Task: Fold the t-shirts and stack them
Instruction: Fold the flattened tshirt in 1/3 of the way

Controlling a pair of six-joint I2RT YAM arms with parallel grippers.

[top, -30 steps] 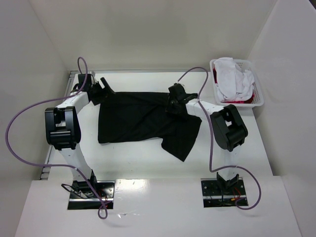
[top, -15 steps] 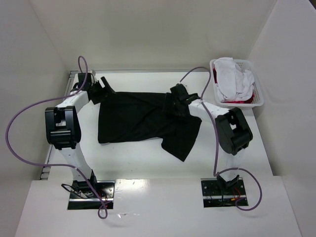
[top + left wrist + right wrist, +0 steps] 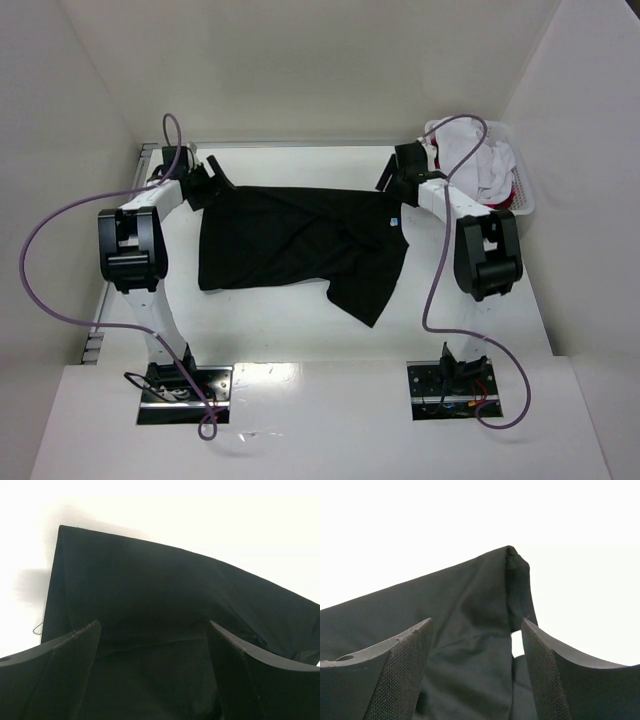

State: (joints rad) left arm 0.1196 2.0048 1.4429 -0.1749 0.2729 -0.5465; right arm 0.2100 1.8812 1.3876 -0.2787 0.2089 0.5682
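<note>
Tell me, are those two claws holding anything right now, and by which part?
Nothing is held. The left gripper and the right gripper both stand open near the black t-shirt's far corners.

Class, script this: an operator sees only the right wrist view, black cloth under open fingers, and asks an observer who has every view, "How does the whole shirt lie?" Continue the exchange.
Observer: The black t-shirt lies spread on the table, one flap trailing toward the near right.
Operator: Where is the other arm?
Observer: The left gripper hovers open at the shirt's far left corner.
Operator: Any more shirts?
Observer: The basket at the far right holds white and red t-shirts.
</note>
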